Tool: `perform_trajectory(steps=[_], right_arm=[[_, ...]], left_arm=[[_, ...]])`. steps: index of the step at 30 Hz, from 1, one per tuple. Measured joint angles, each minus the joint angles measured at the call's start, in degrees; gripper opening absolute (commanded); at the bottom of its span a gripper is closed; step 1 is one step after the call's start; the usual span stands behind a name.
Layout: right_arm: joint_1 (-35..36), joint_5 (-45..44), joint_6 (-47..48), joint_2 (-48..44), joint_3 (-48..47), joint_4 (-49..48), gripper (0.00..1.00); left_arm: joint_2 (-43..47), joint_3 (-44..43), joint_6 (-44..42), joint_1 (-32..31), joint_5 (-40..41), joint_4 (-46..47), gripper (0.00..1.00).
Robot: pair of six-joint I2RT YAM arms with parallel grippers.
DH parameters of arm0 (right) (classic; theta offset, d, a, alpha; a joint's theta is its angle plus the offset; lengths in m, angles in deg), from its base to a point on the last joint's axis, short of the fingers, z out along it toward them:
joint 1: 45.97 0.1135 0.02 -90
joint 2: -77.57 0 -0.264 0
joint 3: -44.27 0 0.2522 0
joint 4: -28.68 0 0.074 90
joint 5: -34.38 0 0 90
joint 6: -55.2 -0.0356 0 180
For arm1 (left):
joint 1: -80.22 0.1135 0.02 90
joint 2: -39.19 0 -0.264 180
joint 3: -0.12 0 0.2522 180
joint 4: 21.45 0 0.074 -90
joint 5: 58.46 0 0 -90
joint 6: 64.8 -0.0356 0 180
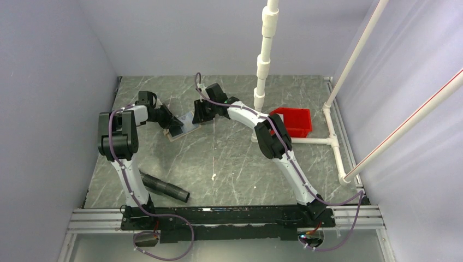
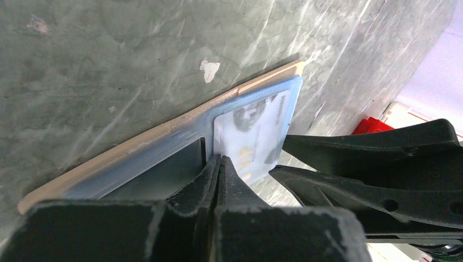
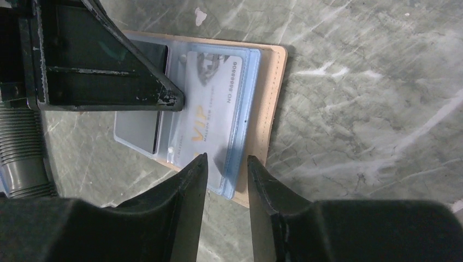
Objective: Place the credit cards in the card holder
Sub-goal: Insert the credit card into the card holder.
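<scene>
Your left pincer [image 2: 219, 159], tips shut together, pins the open tan fold-over card holder [image 3: 273, 98] flat on the grey marbled counter [image 3: 371, 109] so, I'd say, your parted right pincer [image 3: 226, 158] can seat the pale white credit card [image 3: 210, 103] lying in its bluish sleeve [image 3: 244, 82].

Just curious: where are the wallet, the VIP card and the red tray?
Wallet [image 3: 273, 98]: right wrist view, tan border.
VIP card [image 3: 210, 103]: right wrist view, printed face.
Red tray [image 1: 299, 121]: top view, bare inside.

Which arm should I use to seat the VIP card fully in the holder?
Right. The right gripper, jaws parted, sits at the near end of the credit card. The left gripper is shut, its tip on the card holder, seemingly pinning it.
</scene>
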Motion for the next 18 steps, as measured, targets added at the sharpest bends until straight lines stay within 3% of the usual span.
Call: perform_trajectory(steps=[14, 18], right_arm=[[-0.3, 0.3, -0.9, -1.8, 2.1, 0.6, 0.44], [-0.3, -0.2, -0.7, -3.4, 3.0, 1.4, 0.41]], left_arm=[[-0.7, 0.5, 0.0, 0.7, -1.2, 0.7, 0.01], [-0.7, 0.7, 0.0, 0.7, -1.3, 0.9, 0.01]])
